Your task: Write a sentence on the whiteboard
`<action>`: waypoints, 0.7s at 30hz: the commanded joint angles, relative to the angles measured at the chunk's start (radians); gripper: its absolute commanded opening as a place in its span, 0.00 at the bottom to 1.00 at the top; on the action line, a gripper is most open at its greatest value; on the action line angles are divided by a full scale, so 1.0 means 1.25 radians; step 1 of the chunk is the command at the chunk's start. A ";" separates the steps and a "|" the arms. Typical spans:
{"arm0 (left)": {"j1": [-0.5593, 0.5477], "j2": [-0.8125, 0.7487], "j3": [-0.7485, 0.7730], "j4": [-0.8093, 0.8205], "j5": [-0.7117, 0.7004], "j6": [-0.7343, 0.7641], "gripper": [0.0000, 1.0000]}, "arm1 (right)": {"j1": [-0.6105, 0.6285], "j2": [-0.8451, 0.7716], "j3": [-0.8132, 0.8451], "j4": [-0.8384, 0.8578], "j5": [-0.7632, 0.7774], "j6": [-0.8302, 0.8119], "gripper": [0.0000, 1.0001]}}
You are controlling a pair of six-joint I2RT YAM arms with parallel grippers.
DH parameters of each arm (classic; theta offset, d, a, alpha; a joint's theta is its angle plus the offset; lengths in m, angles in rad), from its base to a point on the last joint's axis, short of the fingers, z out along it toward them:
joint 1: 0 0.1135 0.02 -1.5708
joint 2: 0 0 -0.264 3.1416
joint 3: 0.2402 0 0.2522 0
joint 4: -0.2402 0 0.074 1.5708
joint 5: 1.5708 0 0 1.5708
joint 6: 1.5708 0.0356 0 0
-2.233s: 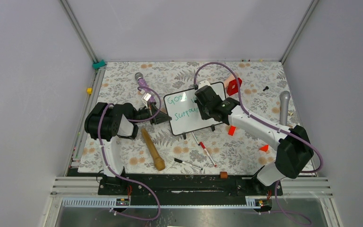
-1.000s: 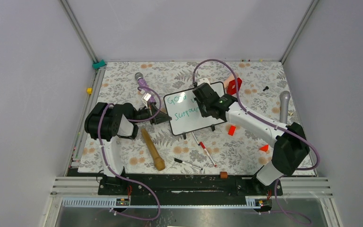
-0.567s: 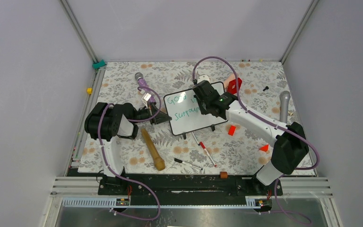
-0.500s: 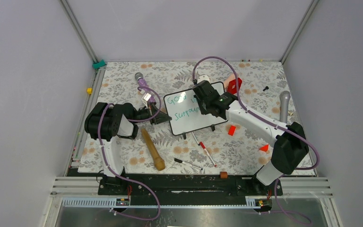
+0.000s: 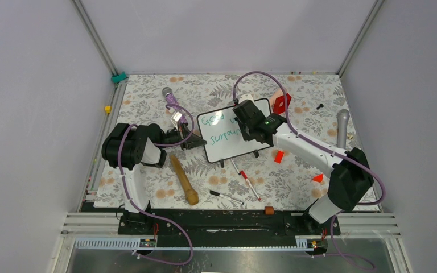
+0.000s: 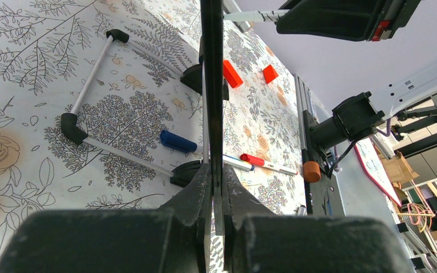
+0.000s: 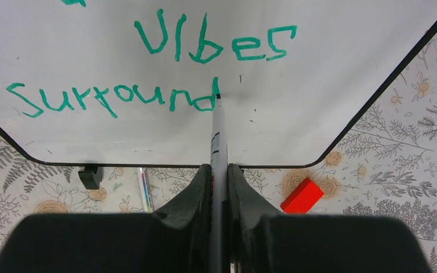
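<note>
The whiteboard (image 5: 230, 147) stands tilted on the floral mat at mid-table. My left gripper (image 5: 196, 139) is shut on its left edge; the left wrist view shows the whiteboard (image 6: 211, 68) edge-on between the left gripper (image 6: 213, 170) jaws. My right gripper (image 5: 244, 128) hovers over the whiteboard (image 7: 330, 68), shut on a white marker (image 7: 218, 136). The marker's tip touches the last "d" of the sentence (image 7: 114, 99), green handwriting whose visible words read "Vibes" above "Surround". From above, my right arm hides part of the sentence (image 5: 219, 128).
A wooden pin (image 5: 183, 179) lies near the left arm. Three loose markers (image 5: 249, 183) (image 5: 226, 197) lie in front of the board. Red blocks (image 5: 281, 103) (image 5: 279, 156) (image 5: 318, 178), a grey microphone (image 5: 342, 128), a purple one (image 5: 170, 96) and a small brown cylinder (image 5: 269, 210) are scattered around.
My right gripper, still holding the marker, drifted a little up and left over the board, then came slightly back right. The left gripper and the board have not moved.
</note>
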 commanded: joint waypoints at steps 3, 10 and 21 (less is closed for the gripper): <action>-0.004 0.018 0.008 0.001 0.002 0.040 0.02 | -0.011 -0.020 -0.027 0.021 -0.012 0.013 0.00; -0.004 0.018 0.007 0.002 0.002 0.040 0.02 | -0.010 -0.024 -0.039 0.021 -0.012 0.015 0.00; -0.004 0.018 0.007 0.001 0.002 0.039 0.02 | -0.011 -0.055 -0.050 0.011 0.018 0.015 0.00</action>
